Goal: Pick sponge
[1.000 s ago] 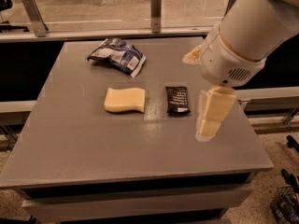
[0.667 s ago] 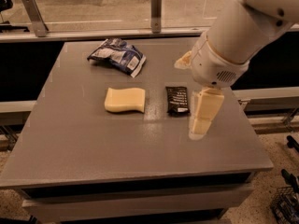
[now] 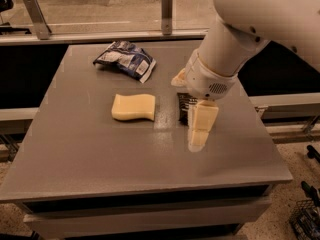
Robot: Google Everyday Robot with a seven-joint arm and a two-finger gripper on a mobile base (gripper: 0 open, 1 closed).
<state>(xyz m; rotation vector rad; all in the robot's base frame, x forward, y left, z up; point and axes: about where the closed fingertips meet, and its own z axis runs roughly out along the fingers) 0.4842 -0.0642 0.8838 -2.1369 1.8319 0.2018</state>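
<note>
One empty, spread tool point(image 3: 188, 111) hovers over the black bar point(image 3: 183, 109), the sponge point(image 3: 133, 107) lying apart on the surface point(image 3: 90, 154) beyond that bar; descending from here would likely catch or shove the bar instead.

We see a plain pale yellow sponge point(image 3: 133, 107) left of centre on the flat grey worktop point(image 3: 90, 154). Above it lies a dark blue bag point(image 3: 125, 59) with white patches. The tool point(image 3: 200, 129), right of centre, is pale yellow too, under a white arm point(image 3: 240, 29), with a black bar point(image 3: 184, 106) beside it.
</note>
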